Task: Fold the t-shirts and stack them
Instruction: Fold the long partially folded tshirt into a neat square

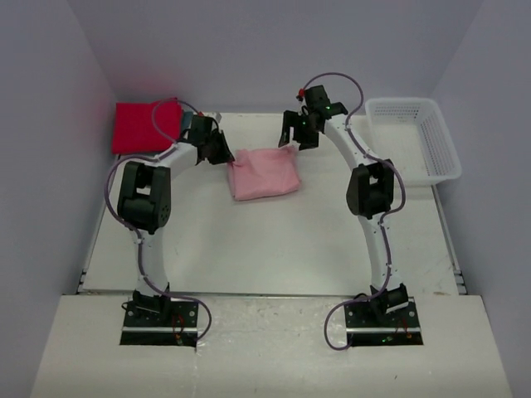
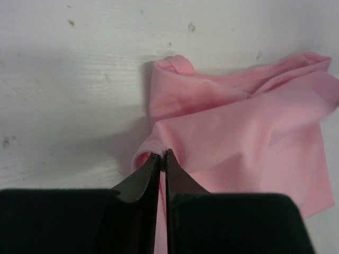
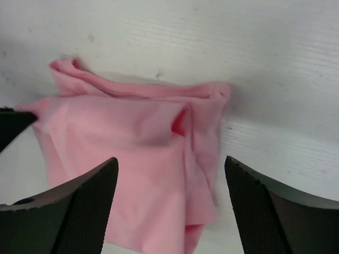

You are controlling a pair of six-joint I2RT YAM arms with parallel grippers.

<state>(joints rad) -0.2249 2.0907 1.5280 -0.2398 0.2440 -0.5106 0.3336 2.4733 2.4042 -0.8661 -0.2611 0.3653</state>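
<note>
At the middle of the far half of the white table (image 1: 274,249), the pink shirt (image 1: 264,173) lies folded into a compact, roughly rectangular bundle. Its layers are uneven: the wrist views show wrinkles, overlapping flaps and a small rolled corner at one far edge. The left gripper (image 1: 217,149) is positioned at the left edge of the bundle, at table level. In the left wrist view its fingers (image 2: 143,182) are pressed together with almost no gap, and the tips meet on a curled fold at the far left corner of the pink shirt. A thin strip of pink cloth shows between them, so this gripper is closed on the cloth. The right gripper (image 1: 297,138) is positioned at the far right corner of the bundle, above it. In the right wrist view its two fingers (image 3: 85,206) are spread wide, one on each side of the frame, with the pink shirt lying on the table below and between them; nothing is held. The dark tip of the left gripper is visible at the left border of that same view, touching the cloth edge. The red shirt (image 1: 145,126) lies folded at the far left corner of the table, well apart from the pink shirt, behind the left arm. A white mesh basket (image 1: 448,145) stands at the far right edge of the table, beside the right arm.
</note>
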